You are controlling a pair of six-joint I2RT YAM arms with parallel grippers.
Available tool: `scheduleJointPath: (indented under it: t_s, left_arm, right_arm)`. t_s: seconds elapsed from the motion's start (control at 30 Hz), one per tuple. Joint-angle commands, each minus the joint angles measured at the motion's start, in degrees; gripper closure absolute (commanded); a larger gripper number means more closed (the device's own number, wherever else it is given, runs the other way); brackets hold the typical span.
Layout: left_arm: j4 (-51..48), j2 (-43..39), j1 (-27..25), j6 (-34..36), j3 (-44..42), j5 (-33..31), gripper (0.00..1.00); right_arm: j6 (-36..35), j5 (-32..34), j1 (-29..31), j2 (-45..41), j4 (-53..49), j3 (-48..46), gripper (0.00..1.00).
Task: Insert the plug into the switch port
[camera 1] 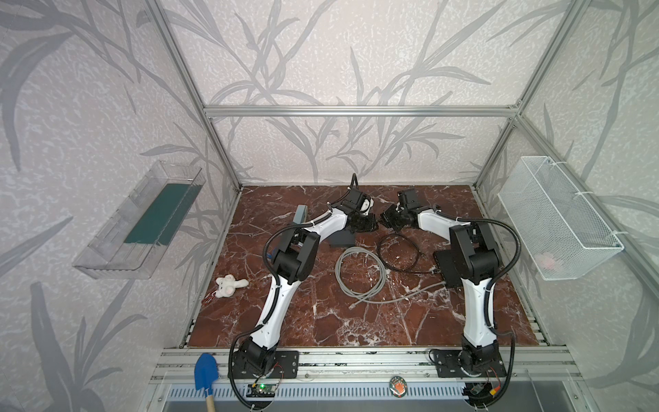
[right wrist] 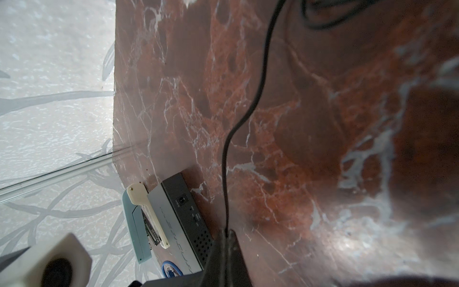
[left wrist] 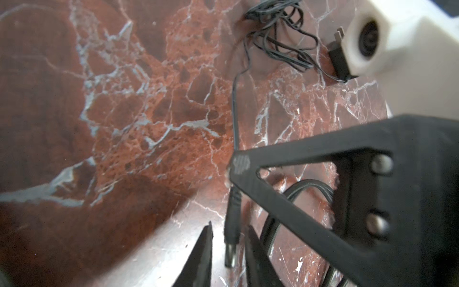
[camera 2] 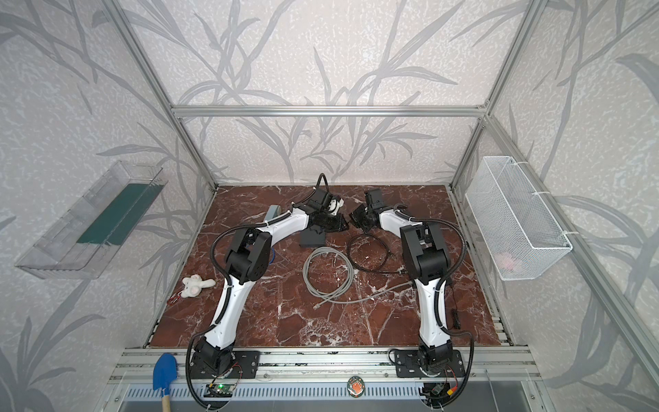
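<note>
A black barrel plug [left wrist: 233,216] on a thin black cable [left wrist: 234,111] hangs just above the marble top. My left gripper [left wrist: 229,226] is open, one finger on each side of the plug with narrow gaps. A short way up the cable, my right gripper [left wrist: 234,169] is shut on it; the cable enters its fingertips [right wrist: 226,232] in the right wrist view. In both top views the two grippers [camera 1: 372,225] [camera 1: 383,220] meet tip to tip at the back middle. The grey switch [right wrist: 173,223] lies under my left gripper, its round port [right wrist: 180,200] facing out; the left arm half hides the switch [camera 1: 300,214].
The switch lies under the left gripper. A grey network cable coil [camera 1: 360,271] and a black cable loop [camera 1: 399,253] lie mid-table. The black power adapter [left wrist: 339,59] rests near the back. A plush toy [camera 1: 230,285] lies at the left edge.
</note>
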Motion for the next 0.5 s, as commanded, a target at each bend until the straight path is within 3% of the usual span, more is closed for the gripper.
scheduleJointPath:
  t_s: [0.0, 0.33, 0.47]
  left_arm:
    - [1.2, 0.8, 0.4, 0.0, 1.3, 0.5, 0.78]
    - [1.1, 1.0, 1.3, 1.8, 1.9, 1.1, 0.95]
    - [-0.1, 0.6, 1.4, 6.8, 1.9, 3.3, 0.98]
  right_arm:
    - [-0.4, -0.2, 0.4, -2.1, -1.4, 0.6, 1.0]
    - [-0.9, 0.1, 1.3, -2.3, -2.1, 0.9, 0.99]
    - [-6.3, 1.2, 0.5, -3.3, -3.9, 1.6, 0.85]
